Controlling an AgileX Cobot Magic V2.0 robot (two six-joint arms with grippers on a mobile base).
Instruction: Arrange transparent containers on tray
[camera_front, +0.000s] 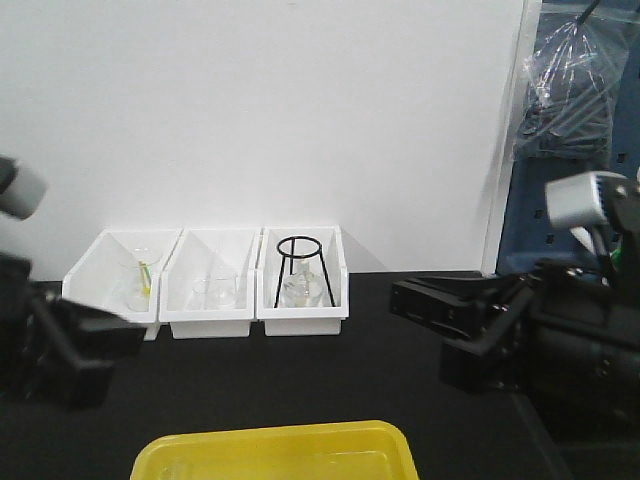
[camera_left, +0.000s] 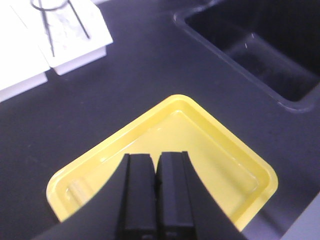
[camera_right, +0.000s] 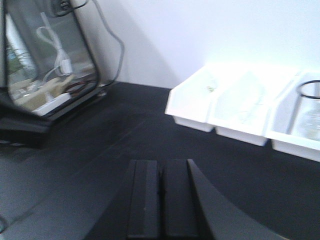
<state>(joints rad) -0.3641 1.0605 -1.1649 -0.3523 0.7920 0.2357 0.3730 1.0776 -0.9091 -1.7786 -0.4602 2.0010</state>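
Front view: yellow tray (camera_front: 275, 452) lies at the near edge of the black worktop (camera_front: 300, 370); test tubes cannot be made out.
Left wrist view: left gripper (camera_left: 156, 172) jaws pressed together, empty, above the tray.
Right wrist view: right gripper (camera_right: 161, 177) jaws together, empty, facing white bins (camera_right: 240, 107).

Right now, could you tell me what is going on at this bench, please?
Neither arm holds anything. The left gripper is shut and hovers over the yellow tray, which sits on the black bench with faint clear glassware lying in it. The right gripper is also shut, above bare bench. Three white bins along the wall hold beakers and a flask under a wire stand.
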